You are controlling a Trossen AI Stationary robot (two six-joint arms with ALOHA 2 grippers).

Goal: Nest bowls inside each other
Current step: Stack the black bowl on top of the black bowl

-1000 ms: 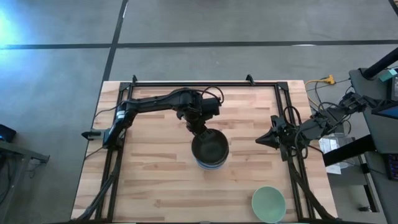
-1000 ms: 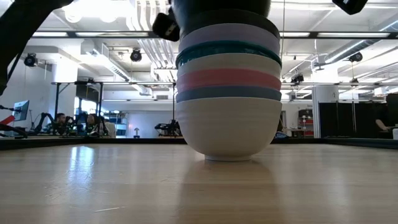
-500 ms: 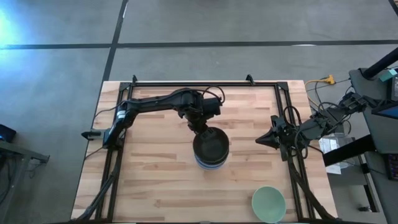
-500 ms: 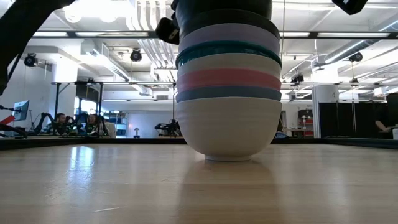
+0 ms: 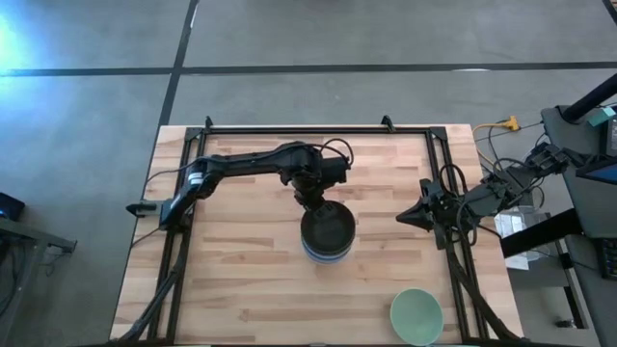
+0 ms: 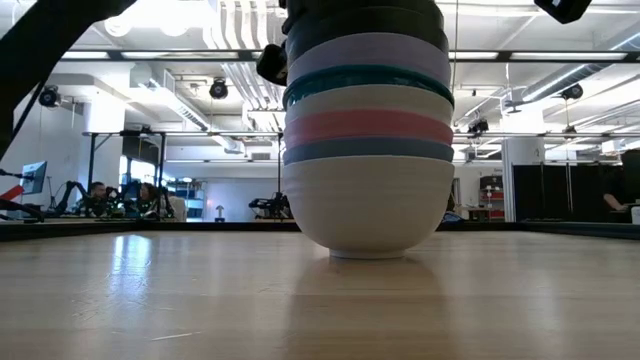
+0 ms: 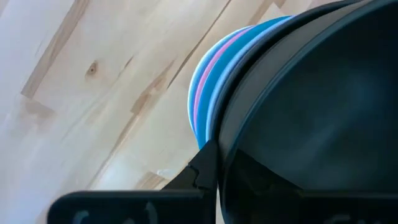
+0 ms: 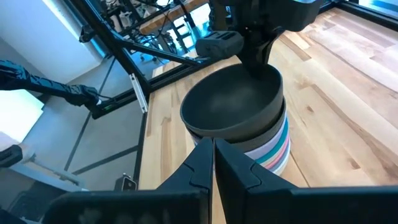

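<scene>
So the stack of bowls [image 5: 326, 239] sat roughly in the middle of the table [image 5: 241, 289], and it was already pretty tall. From the low view you could count the bands going up: white at the bottom, then blue, pink, another white, teal, lavender, with the black bowl [image 5: 327, 227] on top.

The left gripper [image 5: 313, 200] was right at the far rim of that black bowl, fingers pressed together on the rim, one inside and one outside as far as I could tell from the left wrist view. The bowl looked seated in the stack rather than hanging above it. I'd say this was the tail end of placing the black one, with the grip not yet let go.

The right gripper [image 5: 405, 216] was parked off to the right of the stack, near the table's right edge, jaws pressed together on nothing, just pointing at the stack.

One pale green bowl [image 5: 416, 315] was sitting alone, well apart from the stack, toward the near right corner of the table. That's the leftover.

My guess for the next move: the left fingers need to spread and lift straight up off the rim without dragging the stack sideways, since a tower this tall could tip. Then somebody grabs the green one, and the right arm is closer.
</scene>
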